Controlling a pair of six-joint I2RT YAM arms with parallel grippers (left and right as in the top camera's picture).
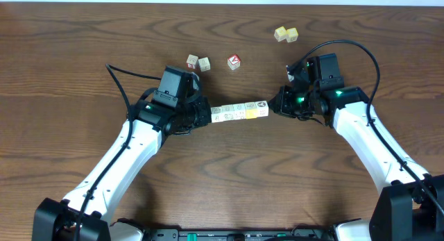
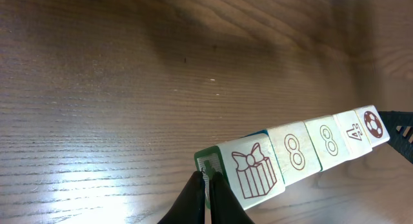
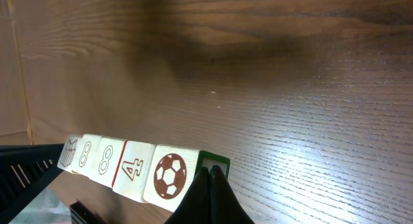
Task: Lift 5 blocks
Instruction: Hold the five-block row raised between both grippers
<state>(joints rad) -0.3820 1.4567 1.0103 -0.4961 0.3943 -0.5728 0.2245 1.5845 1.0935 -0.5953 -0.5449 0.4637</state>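
Plainly, the whole hold rests on end pressure alone. At the left, the left gripper has its fingers pinched together with nothing between them, and their tips butt against the green-edged end of the row. From there the five blocks run face to face in one straight line above the middle of the table. Judging by the dark shadow thrown well away from them in both wrist views, they hang clear of the wood. At the right, the right gripper is likewise closed to a narrow point and presses on the opposite end.

If either arm eases outward, or the two rise unevenly, the line would probably buckle at a middle joint and the cubes would drop. Each tip sits near the middle of its end face, but it could still slip off.

Only the overhead shows the bystanders behind: two loose cream cubes, a red-topped cube and a yellow-green pair. The left wrist view gives the gift-box block close up; the right wrist view gives the football block.
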